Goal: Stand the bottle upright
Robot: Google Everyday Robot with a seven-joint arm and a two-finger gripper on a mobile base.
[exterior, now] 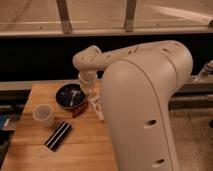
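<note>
Lower left, table [30,155]: a pale wooden top that fills the bottom-left corner and runs right until the robot's body covers it.
Cup [44,115]: translucent white, upright, left of centre on the table, open mouth up.
Striped block [58,135]: flat, black and white, lying on a diagonal just below and right of the cup, apart from it.
Bowl [70,96]: dark and round, above the cup towards the table's far edge (something pale glints inside, too blurred to name).
Brown object [80,110]: small and reddish, against the bowl's lower-right rim; I cannot tell what it is.
Gripper [93,100]: pointing down from the wrist just right of the bowl, over the table, its fingers drawn together.
Bottle [98,111]: a slim cream-white shape right under the gripper, tilted rather than upright, its lower end towards the right (whether the fingers pinch it or only touch it I cannot tell).
Arm [95,59]: cream, its elbow at the upper right.
Robot body [142,110]: a large rounded cream shell filling the right half.
</note>
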